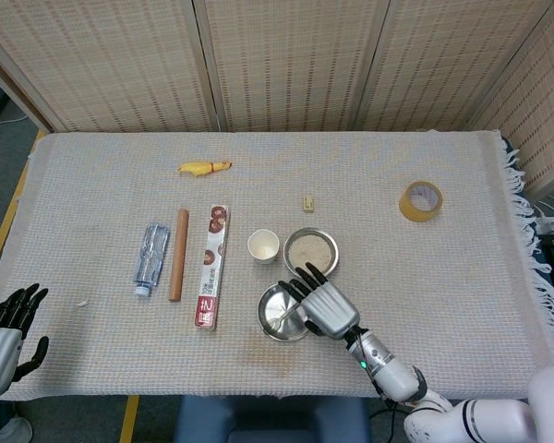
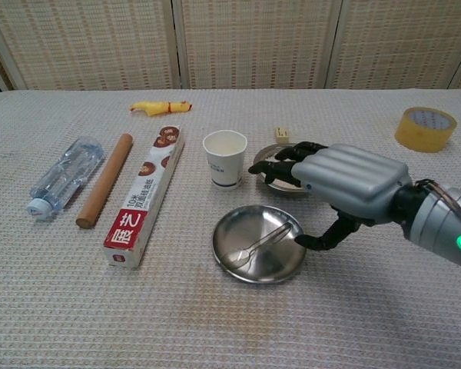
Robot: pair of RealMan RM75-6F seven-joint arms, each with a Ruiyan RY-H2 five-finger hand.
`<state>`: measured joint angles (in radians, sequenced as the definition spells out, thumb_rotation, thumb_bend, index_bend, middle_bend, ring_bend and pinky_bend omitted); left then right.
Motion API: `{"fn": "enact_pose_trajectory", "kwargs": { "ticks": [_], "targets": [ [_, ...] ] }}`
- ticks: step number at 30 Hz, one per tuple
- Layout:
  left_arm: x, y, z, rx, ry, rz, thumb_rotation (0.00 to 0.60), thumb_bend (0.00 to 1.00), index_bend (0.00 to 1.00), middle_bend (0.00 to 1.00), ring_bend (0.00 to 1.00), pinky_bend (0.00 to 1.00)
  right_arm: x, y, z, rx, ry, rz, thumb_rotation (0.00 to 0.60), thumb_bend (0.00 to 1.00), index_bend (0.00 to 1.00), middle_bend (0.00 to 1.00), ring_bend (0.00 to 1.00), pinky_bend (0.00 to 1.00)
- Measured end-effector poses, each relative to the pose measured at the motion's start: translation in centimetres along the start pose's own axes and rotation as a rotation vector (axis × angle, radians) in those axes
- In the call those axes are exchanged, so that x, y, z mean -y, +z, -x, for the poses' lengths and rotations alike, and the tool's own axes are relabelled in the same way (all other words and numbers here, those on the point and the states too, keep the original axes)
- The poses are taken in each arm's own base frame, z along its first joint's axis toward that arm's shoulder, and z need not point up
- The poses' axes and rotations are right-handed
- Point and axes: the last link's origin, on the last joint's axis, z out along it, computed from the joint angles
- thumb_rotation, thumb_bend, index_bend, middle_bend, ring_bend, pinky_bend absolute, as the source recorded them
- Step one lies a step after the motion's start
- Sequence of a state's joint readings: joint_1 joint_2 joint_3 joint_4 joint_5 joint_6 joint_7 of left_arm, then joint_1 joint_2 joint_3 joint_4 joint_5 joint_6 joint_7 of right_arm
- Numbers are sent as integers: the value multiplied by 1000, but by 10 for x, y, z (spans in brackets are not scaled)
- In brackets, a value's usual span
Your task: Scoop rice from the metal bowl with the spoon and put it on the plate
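The clear plastic spoon (image 2: pixel 257 244) lies loose in the shallow steel plate (image 2: pixel 280 264), bowl end toward the front left; the head view shows the spoon (image 1: pixel 279 321) on the plate (image 1: pixel 273 302) too. My right hand (image 2: pixel 346 181) hovers just right of the plate, fingers spread and holding nothing, its fingertips over the metal bowl (image 2: pixel 276 185). From the head view, the bowl (image 1: pixel 288 245) holds pale rice (image 1: pixel 310 251), and the right hand (image 1: pixel 325 305) overlaps the plate's right edge. My left hand (image 1: pixel 5 332) hovers open at the near left corner.
A white paper cup (image 2: pixel 224 158) stands left of the bowl. Farther left lie a long red and white box (image 2: pixel 144 197), a wooden rolling pin (image 2: pixel 104 180) and a plastic bottle (image 2: pixel 64 175). A yellow toy (image 2: pixel 160 106), a small block (image 2: pixel 281 134) and a tape roll (image 2: pixel 425 127) sit farther back.
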<state>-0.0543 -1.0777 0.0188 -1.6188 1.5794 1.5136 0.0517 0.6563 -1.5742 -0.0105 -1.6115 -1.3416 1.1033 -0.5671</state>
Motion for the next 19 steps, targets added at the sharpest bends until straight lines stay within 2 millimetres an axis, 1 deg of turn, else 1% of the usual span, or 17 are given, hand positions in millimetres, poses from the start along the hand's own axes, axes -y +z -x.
{"fn": "enact_pose_trajectory", "kwargs": {
  "ticks": [1, 4, 7, 8, 10, 11, 14, 17, 19],
  "targets": [
    [0, 0, 0, -2, -1, -1, 600, 472, 0, 0, 37, 156, -4, -6, -4, -18, 3, 17, 505, 193, 1, 114, 0, 0],
    [1, 0, -1, -8, 1, 5, 600, 473, 0, 0, 37, 155, -23, -33, -16, -92, -3, 101, 492, 191, 0, 66, 0, 0],
    [-1, -1, -1, -19, 3, 24, 600, 473, 0, 0, 30, 148, -45, -73, -23, -166, -15, 231, 493, 191, 0, 31, 0, 0],
    [-2, -1, -1, -22, 2, 31, 600, 473, 0, 0, 22, 144, -54, -92, -22, -189, -13, 297, 493, 191, 0, 14, 0, 0],
    [-4, -2, -1, -36, 2, 40, 600, 472, 0, 0, 6, 146, -67, -123, -20, -215, -1, 407, 489, 191, 0, 0, 0, 0],
    [-3, -2, -1, -38, 3, 38, 600, 472, 0, 0, 1, 157, -74, -145, -17, -228, 9, 479, 486, 191, 0, 0, 0, 0],
    [-2, -3, -2, -40, -1, 11, 600, 467, 0, 0, 0, 185, -91, -192, -8, -231, 8, 611, 484, 191, 0, 0, 0, 0],
    [-1, -3, -4, -36, -17, -21, 600, 465, 0, 0, 0, 182, -104, -215, -10, -246, -15, 661, 484, 191, 0, 0, 0, 0],
    [-2, -2, -5, -35, -13, -26, 600, 464, 0, 0, 0, 177, -107, -219, -13, -266, -13, 664, 483, 191, 0, 0, 0, 0]
  ]
}}
